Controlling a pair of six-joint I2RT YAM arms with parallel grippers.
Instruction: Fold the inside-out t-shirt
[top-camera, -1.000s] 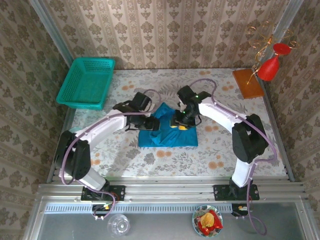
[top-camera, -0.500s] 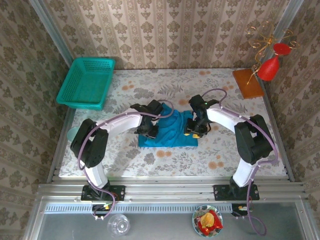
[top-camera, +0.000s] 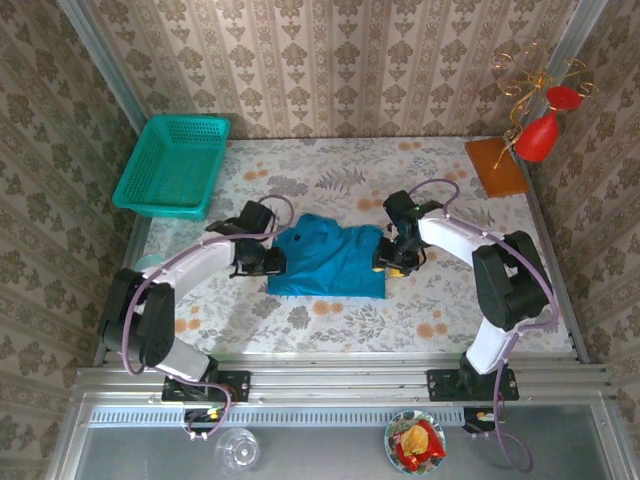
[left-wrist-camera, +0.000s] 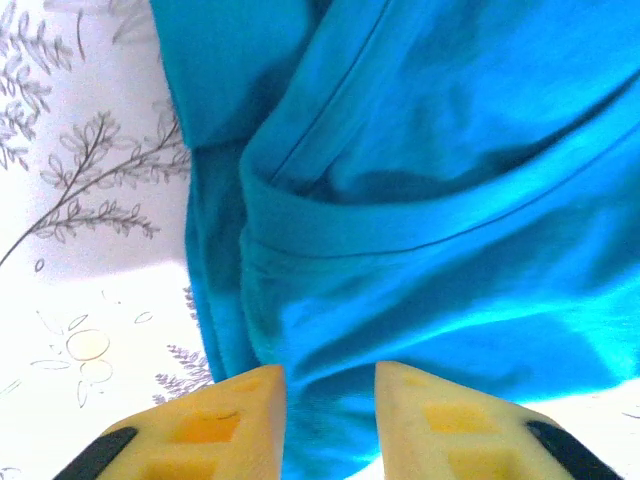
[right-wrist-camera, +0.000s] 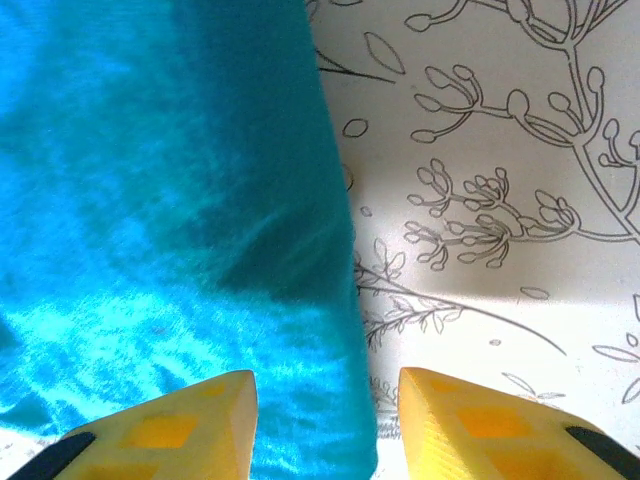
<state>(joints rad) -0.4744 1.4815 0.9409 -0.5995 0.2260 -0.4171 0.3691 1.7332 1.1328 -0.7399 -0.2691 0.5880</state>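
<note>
Start at the left: your left gripper (top-camera: 266, 259) sits at the left edge of the t-shirt (top-camera: 330, 258). In its wrist view the jaws stand part open with nothing clamped. The cloth's hemmed, bunched edge (left-wrist-camera: 300, 230) lies straight ahead of the left gripper (left-wrist-camera: 330, 378) and reaches in between the fingertips.

The shirt is a rumpled, partly folded slab in the middle of the table (top-camera: 330, 320). Its long axis runs left to right, from one gripper to the other.

On the right, the right gripper (top-camera: 392, 262) sits at the opposite edge. Its jaws are also part open and empty. The shirt's straight side edge (right-wrist-camera: 335, 250) runs between the fingertips of the right gripper (right-wrist-camera: 325, 385), with cloth under the left finger and bare table under the right one.

Neither arm is clearly nearer. Each is at its own end, so I judge the next move turns on both closing on these two edges together.
</note>
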